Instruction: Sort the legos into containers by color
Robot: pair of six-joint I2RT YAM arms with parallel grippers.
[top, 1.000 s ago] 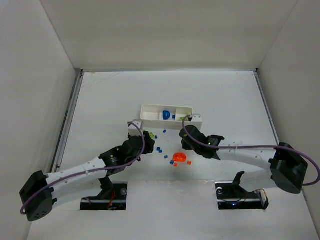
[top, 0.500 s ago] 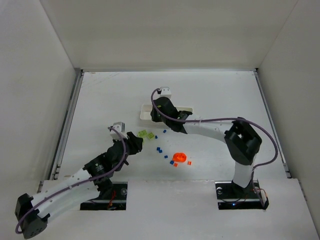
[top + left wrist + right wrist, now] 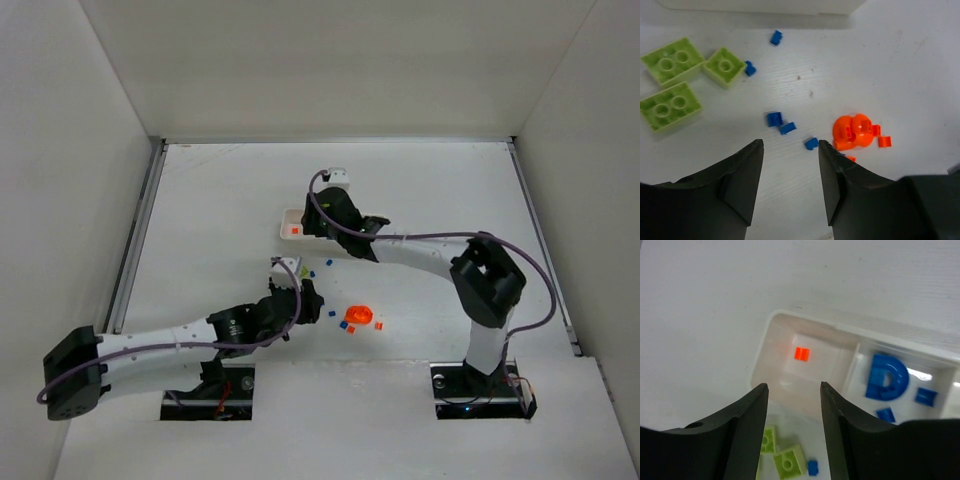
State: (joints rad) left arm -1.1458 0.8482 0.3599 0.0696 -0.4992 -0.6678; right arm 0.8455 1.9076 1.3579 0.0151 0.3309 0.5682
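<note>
Currently the right hand (image 3: pixel 793 390) hangs over the end compartment (image 3: pixel 826 347) of the white tray (image 3: pixel 759 360), fingers apart w/ nothing btw them. A small orange brick (image 3: pixel 801 354) lies alone on that compartment's floor, centre-left of the right wrist view. The hand sits directly above it, which fits a drop-off spot for orange. The next compartment, right of frame, has the rounded blue piece (image 3: pixel 886 377) plus two small blue bricks (image 3: pixel 926 396), so blue prob. goes there. The third compartment isn't visible in any current view; the arm covers it from above.

The left hand (image 3: pixel 790 150) is low over the counter (image 3: pixel 920 60), also open & empty, jaws straddling bare surface just below a loose blue brick (image 3: pixel 811 144). Prob. lining up on the blue cluster: two more blue bricks (image 3: pixel 774 119) lie touching or nearly so, just up-left of it. The rounded orange piece (image 3: pixel 854 132) sits right of centre w/ a small orange bit (image 3: pixel 884 142) at its side, touching or not I can't tell. Three lime-green bricks (image 3: pixel 672 60) crowd the upper left, near the tray's wall along the top edge.

Judgement: early-to-mid task. Most pieces are on the counter, and green is only partly sorted as far as can be seen. Pieces are tiny & tightly spaced, so the risk is nudging a neighbour or pinching two at once.
</note>
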